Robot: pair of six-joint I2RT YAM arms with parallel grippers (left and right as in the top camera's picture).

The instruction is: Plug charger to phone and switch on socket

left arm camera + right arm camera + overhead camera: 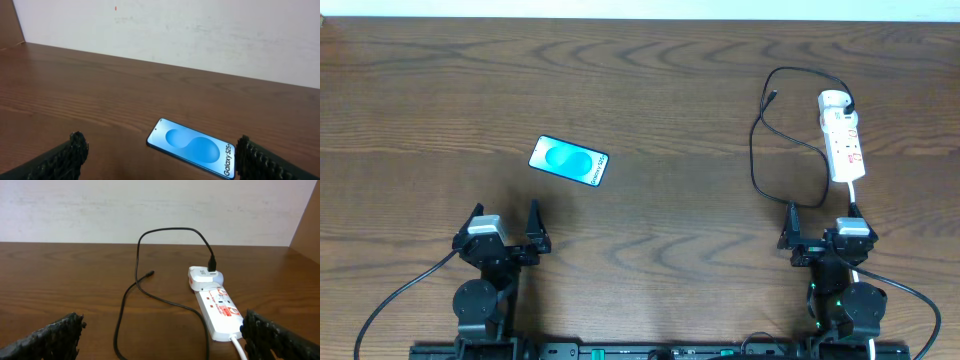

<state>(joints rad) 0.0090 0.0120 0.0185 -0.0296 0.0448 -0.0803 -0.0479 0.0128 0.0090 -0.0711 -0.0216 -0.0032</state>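
The phone (569, 161) lies flat on the wooden table at centre-left, cyan screen up; the left wrist view shows it (192, 149) just ahead of my left gripper. My left gripper (504, 228) is open and empty, a little nearer than the phone. The white socket strip (844, 136) lies at the right. A white adapter sits plugged in its far end. The black charger cable (757, 150) loops left of the strip, its free tip (773, 97) resting on the table. In the right wrist view the cable (134, 287) and strip (218, 307) lie ahead. My right gripper (822, 224) is open and empty, near the strip's end.
The strip's white cord (857, 195) runs back toward my right arm. A pale wall (150, 210) borders the far edge of the table.
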